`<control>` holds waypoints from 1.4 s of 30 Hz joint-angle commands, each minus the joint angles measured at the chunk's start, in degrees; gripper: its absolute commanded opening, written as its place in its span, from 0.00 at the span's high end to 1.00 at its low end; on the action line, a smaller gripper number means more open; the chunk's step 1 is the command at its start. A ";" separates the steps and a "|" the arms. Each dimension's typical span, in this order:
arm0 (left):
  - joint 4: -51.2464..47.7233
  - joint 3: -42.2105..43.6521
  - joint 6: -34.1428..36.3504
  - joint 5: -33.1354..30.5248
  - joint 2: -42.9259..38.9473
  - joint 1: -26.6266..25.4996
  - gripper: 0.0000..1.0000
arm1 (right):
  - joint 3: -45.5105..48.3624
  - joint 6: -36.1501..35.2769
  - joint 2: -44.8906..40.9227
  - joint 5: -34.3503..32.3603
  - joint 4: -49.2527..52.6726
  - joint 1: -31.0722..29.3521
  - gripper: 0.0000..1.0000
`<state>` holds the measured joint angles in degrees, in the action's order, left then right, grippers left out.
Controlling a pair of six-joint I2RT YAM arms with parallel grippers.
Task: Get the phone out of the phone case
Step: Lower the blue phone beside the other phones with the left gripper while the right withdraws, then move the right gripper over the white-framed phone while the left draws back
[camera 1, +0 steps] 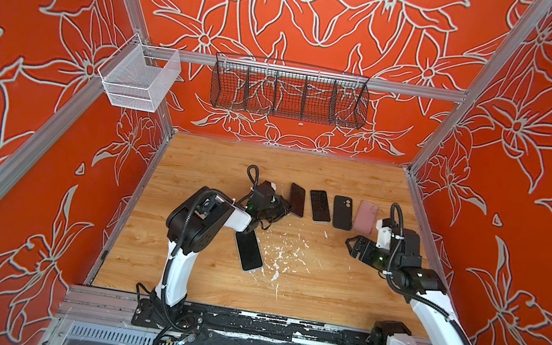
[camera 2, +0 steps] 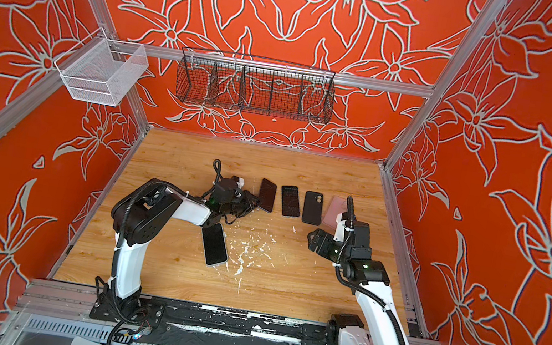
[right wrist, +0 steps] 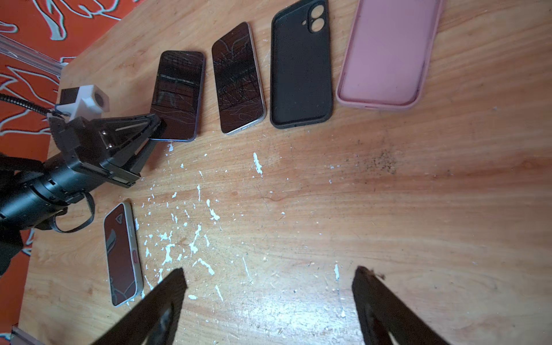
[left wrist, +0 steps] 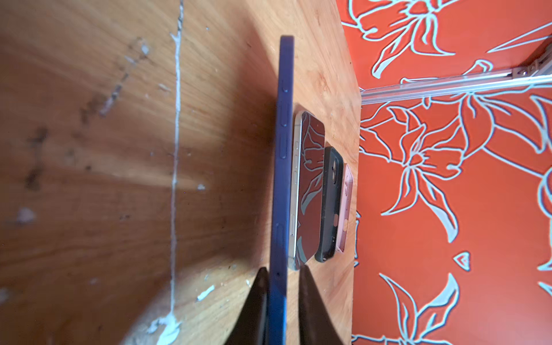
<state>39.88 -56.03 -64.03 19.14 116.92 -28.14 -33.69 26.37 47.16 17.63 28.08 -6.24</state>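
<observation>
A dark-screened phone with a blue frame (camera 1: 296, 199) (right wrist: 179, 95) stands tilted at the left end of a row on the wooden table. Its blue edge (left wrist: 283, 149) runs between the fingers of my left gripper (left wrist: 283, 268) (camera 1: 286, 207). One finger lies against it and a narrow gap shows at the other, so the jaws are slightly open. Beside it lie a bare phone (right wrist: 237, 77), an empty black case (right wrist: 300, 74) and an empty pink case (right wrist: 388, 53). My right gripper (right wrist: 268, 277) (camera 1: 354, 248) hangs wide open and empty, nearer than the pink case.
Another phone with a pale rim (camera 1: 249, 250) (right wrist: 122, 254) lies flat under the left arm. White flecks (right wrist: 194, 239) dot the table's middle. A black wire basket (camera 1: 289, 93) hangs on the back rail and a white mesh basket (camera 1: 139, 78) on the left one.
</observation>
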 commanded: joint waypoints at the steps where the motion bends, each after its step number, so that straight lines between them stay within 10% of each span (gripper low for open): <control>1: 0.60 -0.62 0.87 -1.55 -0.04 -0.30 0.74 | 1.58 2.05 -1.39 2.99 1.06 -0.32 0.09; 17: -7.82 -1.13 3.09 -3.63 -3.32 -0.69 0.41 | 2.97 4.58 -1.02 5.24 0.47 -5.35 0.03; 42: -55.64 -10.94 18.00 -4.13 -31.14 12.54 0.08 | -14.60 10.52 25.13 -24.13 -5.00 -44.90 0.02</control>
<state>-5.54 -64.99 -50.92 15.90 88.03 -17.96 -45.10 35.27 69.63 -0.43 24.03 -47.53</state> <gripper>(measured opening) 0.917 0.982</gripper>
